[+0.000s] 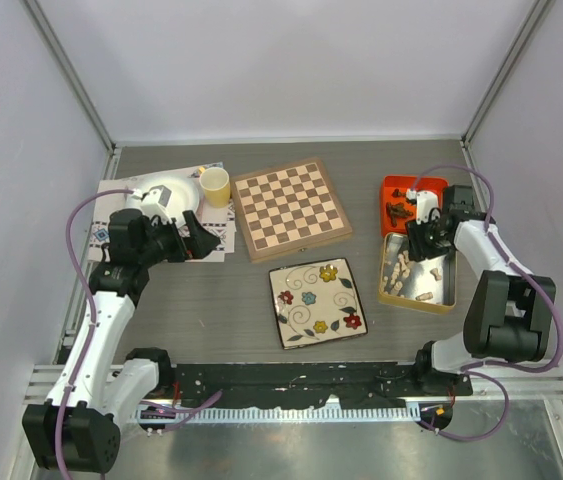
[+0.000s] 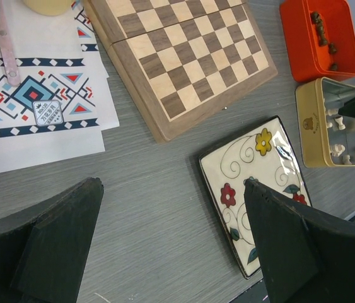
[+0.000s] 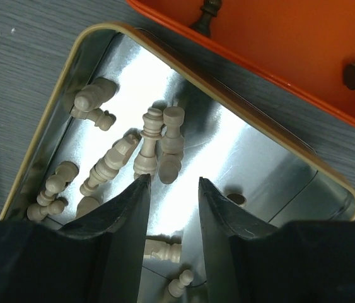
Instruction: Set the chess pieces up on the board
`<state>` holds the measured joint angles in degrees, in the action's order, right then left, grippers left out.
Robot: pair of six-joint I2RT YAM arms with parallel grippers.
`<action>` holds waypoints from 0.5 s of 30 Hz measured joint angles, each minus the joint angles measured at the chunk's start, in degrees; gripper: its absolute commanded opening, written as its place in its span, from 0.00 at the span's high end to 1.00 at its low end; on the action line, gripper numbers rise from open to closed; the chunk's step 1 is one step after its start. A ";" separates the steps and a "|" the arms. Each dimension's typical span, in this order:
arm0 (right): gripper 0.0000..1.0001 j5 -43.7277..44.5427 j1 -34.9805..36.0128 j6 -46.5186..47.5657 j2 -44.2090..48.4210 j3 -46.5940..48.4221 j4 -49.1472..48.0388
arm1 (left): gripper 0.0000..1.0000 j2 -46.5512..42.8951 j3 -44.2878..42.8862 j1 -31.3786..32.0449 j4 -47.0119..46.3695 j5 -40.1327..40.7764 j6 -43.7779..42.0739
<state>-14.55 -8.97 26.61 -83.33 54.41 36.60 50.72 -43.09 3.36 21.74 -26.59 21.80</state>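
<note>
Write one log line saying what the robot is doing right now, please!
stage: reaching for a piece | right pincer: open over pale pieces in gold tin | left pincer: open, empty | board: bare

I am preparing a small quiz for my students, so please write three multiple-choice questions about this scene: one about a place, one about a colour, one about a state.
1. The board is: A bare; B half set; C fully set.
2. The box holding the dark pieces is: A blue; B orange; C green.
3. The pale pieces lie: A on the board; B in that box; C in the metal tin.

Answers:
1 A, no piece stands on any square.
2 B, its walls and floor are orange.
3 C, they lie on the tin's floor, under the open right gripper.
</note>
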 measured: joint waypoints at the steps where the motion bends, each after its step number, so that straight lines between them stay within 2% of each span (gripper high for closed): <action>1: 0.59 0.00 0.00 -0.04 -0.09 -0.31 -0.35 | 0.00 -0.02 0.00 0.00 -0.07 0.00 0.00; 9: 0.66 -0.13 0.00 -0.52 -2.29 -1.66 -1.88 | 0.00 0.02 0.00 0.00 -0.11 -0.04 0.00; 12: 0.74 -0.15 0.00 -0.68 -2.67 -1.73 -1.90 | 0.00 0.02 0.00 0.00 -0.11 -0.02 0.00; 13: 0.83 -0.24 0.00 -0.76 -2.67 -1.73 -1.95 | 0.00 0.02 0.00 0.00 -0.13 -0.02 0.00; 15: 0.90 -0.37 0.02 -0.85 -2.67 -1.73 -1.97 | 0.00 0.02 0.00 0.00 -0.13 -0.04 0.00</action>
<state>-14.92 -8.95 25.76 -86.00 52.69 34.63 50.74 -43.09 3.36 21.61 -26.63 21.80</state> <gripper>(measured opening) 0.207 0.994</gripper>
